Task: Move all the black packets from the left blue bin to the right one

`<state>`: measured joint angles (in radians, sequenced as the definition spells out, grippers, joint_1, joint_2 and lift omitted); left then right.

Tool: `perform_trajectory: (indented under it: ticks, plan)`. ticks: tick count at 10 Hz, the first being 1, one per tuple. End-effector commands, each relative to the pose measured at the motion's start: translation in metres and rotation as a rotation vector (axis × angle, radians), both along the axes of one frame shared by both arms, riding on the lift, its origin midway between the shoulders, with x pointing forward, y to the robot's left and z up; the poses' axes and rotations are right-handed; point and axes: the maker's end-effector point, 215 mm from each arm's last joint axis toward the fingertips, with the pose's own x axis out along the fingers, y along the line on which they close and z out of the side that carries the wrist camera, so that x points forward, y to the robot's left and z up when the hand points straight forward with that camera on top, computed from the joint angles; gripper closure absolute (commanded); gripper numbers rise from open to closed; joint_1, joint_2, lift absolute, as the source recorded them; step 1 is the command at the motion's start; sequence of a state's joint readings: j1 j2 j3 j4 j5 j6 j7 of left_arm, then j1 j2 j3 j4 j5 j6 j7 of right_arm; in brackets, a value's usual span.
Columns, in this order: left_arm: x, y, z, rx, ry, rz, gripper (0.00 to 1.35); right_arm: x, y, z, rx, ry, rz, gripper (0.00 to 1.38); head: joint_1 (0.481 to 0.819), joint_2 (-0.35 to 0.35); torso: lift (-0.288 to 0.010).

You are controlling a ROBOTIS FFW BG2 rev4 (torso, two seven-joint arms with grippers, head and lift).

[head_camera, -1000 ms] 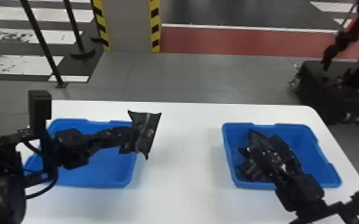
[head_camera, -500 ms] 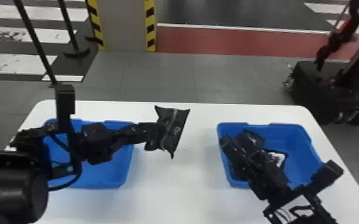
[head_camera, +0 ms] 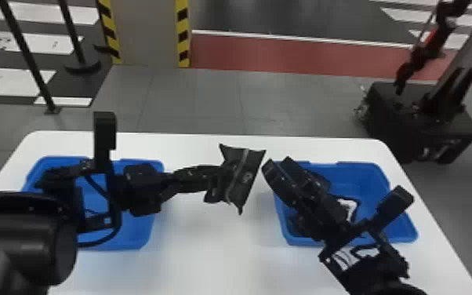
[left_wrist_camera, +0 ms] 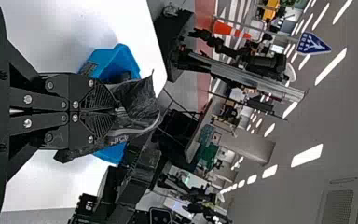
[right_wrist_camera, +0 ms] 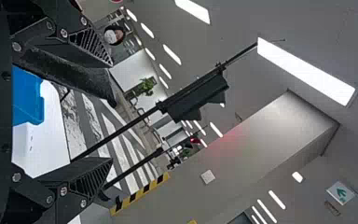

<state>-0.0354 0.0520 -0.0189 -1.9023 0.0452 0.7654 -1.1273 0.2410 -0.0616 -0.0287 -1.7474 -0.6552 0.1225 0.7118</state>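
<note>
Packet (head_camera: 245,172) nearly across, with right gripper (right_wrist_camera: 111,113) newly brought near it.
From the left: left bin (head_camera: 139,235) largely behind the arm, no telling what remains inside; next, left gripper (left_wrist_camera: 115,111), closed on the black packet's edge, carried over the past second from beside that bin across the table (head_camera: 215,259) to just short of right bin (head_camera: 376,186); lastly, right gripper, fingers wide apart, apparently empty, swung toward the packet above right bin. Probably a handover ahead, or else a need to clear space for the drop.
</note>
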Motion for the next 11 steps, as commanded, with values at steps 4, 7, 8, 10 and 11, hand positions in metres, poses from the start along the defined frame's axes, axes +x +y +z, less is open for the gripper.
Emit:
perform_trajectory:
  ticks: [4,7,8,10,11]
  plan:
    - [0.001,-0.016,-0.007,-0.010,0.022,-0.032,1.20,0.007,0.019,0.018,0.018,-0.030,0.046,0.34,0.695,-0.108,-0.110]
    - [0.005,-0.016,-0.003,-0.015,0.012,-0.030,1.20,0.006,0.037,0.006,0.030,0.003,0.110,0.86,0.695,-0.091,-0.110]
    - [0.006,-0.017,-0.002,-0.016,0.012,-0.030,1.20,0.009,0.039,0.006,0.028,-0.004,0.122,1.03,0.695,-0.084,-0.110]
    - [0.005,-0.020,-0.003,-0.021,0.015,-0.035,1.20,0.012,0.033,0.011,0.030,-0.033,0.094,1.28,0.695,-0.078,-0.110]
    - [0.005,-0.020,-0.003,-0.030,0.015,-0.030,1.20,0.011,0.032,0.010,0.041,-0.030,0.091,1.28,0.695,-0.083,-0.110]
